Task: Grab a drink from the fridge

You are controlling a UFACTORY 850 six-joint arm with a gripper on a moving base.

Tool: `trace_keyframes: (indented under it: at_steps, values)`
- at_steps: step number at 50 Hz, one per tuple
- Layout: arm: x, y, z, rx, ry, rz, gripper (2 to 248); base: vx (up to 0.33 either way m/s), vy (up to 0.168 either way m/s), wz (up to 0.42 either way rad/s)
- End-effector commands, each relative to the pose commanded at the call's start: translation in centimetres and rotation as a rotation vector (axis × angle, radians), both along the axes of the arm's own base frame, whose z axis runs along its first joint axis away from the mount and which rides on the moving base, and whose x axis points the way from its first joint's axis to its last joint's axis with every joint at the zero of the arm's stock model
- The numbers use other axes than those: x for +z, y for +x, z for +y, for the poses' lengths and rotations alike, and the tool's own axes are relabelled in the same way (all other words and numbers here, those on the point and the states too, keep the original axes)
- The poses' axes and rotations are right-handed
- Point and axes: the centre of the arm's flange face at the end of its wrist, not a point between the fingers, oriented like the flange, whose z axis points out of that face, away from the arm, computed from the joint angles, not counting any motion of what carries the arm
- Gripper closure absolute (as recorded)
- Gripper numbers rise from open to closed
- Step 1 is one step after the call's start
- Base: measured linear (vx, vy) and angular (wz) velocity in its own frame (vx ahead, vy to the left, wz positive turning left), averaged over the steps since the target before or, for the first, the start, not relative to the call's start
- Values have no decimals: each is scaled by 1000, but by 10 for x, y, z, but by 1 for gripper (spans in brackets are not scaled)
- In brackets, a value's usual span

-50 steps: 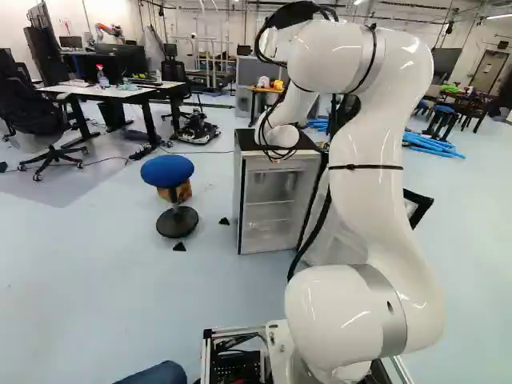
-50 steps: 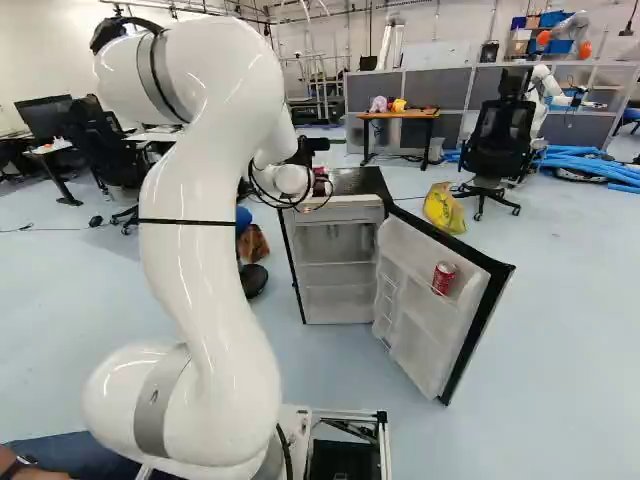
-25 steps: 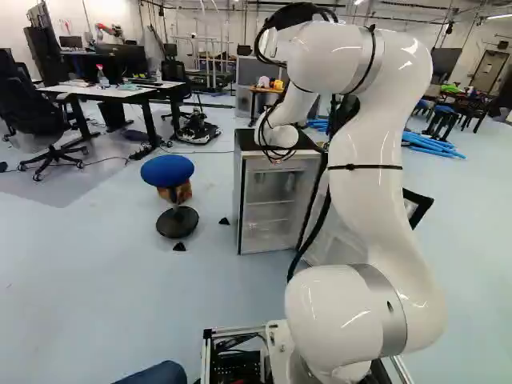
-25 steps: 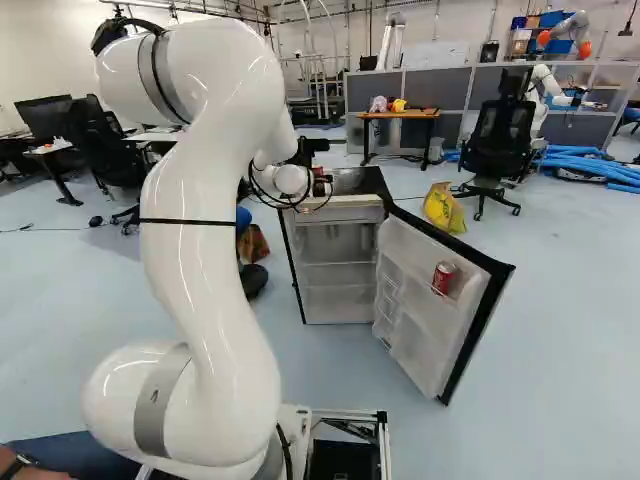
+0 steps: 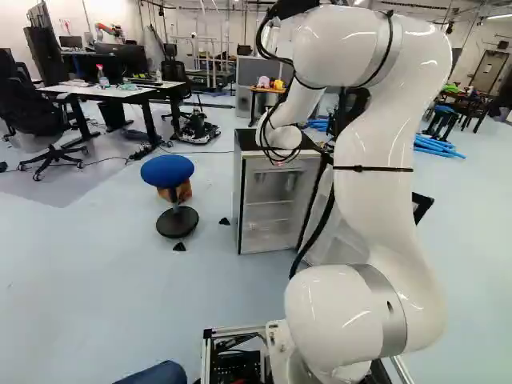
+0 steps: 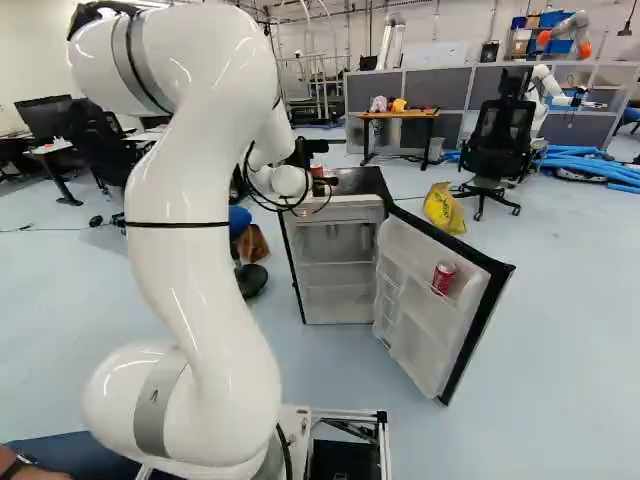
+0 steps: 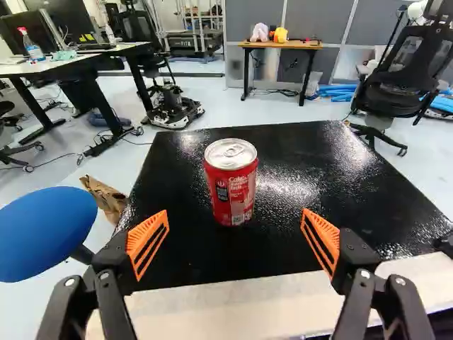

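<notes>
Jaws gaping wide, the gripper [image 7: 235, 216] is facing the can [image 7: 231, 185], standing upright straight ahead on the fridge [image 7: 287, 159], nearer its edge by the stool [image 7: 42, 234].

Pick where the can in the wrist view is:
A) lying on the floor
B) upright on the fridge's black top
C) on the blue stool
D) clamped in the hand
B: the red can stands on its base on the black top, and the open hand isn't touching it.
</notes>
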Motion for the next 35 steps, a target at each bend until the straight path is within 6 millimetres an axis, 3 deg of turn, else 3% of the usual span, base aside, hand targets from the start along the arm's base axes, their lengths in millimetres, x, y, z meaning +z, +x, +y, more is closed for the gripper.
trace_keyframes:
  at_steps: [35]
  values:
    - [29, -74, -14, -22, -3, 40, 3, 0, 0, 0]
